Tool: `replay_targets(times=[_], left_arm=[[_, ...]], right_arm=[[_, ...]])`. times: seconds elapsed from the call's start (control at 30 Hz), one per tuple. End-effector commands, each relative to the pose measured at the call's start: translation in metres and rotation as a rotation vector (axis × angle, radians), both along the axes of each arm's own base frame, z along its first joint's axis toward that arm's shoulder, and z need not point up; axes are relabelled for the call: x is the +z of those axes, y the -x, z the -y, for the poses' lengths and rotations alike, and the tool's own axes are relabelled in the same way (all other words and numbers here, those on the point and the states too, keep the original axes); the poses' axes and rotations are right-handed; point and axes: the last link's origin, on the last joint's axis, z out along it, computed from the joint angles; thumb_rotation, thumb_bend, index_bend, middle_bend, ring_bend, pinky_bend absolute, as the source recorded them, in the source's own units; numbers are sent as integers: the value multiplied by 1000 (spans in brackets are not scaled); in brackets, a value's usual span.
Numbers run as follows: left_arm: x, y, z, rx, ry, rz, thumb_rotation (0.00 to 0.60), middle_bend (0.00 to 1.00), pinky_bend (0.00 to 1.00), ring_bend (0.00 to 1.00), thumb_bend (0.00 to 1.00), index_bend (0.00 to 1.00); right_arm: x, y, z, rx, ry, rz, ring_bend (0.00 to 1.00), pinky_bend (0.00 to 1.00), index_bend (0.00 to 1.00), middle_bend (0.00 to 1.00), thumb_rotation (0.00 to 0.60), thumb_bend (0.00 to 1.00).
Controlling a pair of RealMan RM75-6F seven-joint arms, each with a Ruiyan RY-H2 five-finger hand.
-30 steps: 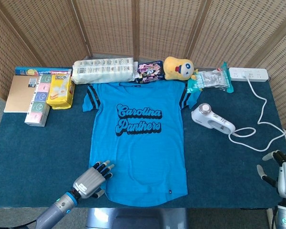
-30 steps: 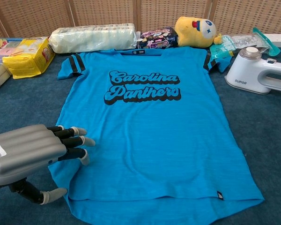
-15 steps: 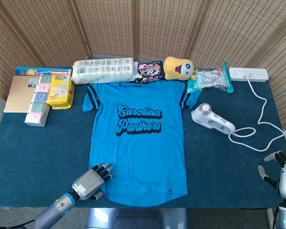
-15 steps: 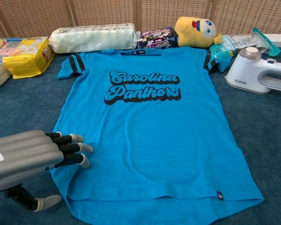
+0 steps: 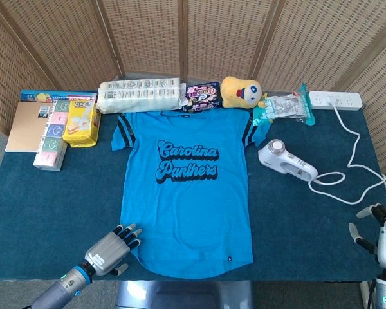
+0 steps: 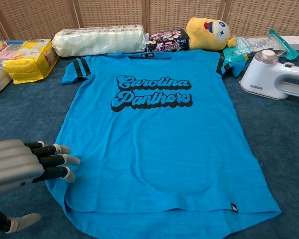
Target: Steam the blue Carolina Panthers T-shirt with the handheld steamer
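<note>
The blue Carolina Panthers T-shirt lies flat and face up in the middle of the dark blue table. The white handheld steamer lies on its side to the right of the shirt, its cord running off to the right. My left hand rests its fingertips on the shirt's lower left edge with fingers stretched out and apart, holding nothing. My right hand shows at the far right edge of the head view, well away from the steamer, fingers spread and empty.
Along the back stand a wrapped roll pack, a snack bag, a yellow plush toy, a plastic packet and a power strip. Tissue packs and books sit back left. The white cord loops at right.
My left hand has slid to the left and slightly toward the table's front, fingertips still on the shirt. The right hand has not moved. The shirt's lower left edge has been pulled left; the steamer is unmoved.
</note>
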Motion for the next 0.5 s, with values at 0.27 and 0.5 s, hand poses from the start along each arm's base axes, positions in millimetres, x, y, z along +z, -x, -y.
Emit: replay_targets(times=[0.27,0.5], left_arm=[[8,-2,-3,-3,-46,41,295,92,156,0,368,183],[23,2,-10,13,-113,64,293,91,156,0,365,183]], right_arm=[[1,-1,-1,0,6,1,464,433,525,466,600,306],[1,-1,-1,1,8,3,464,433,528,466,600,306]])
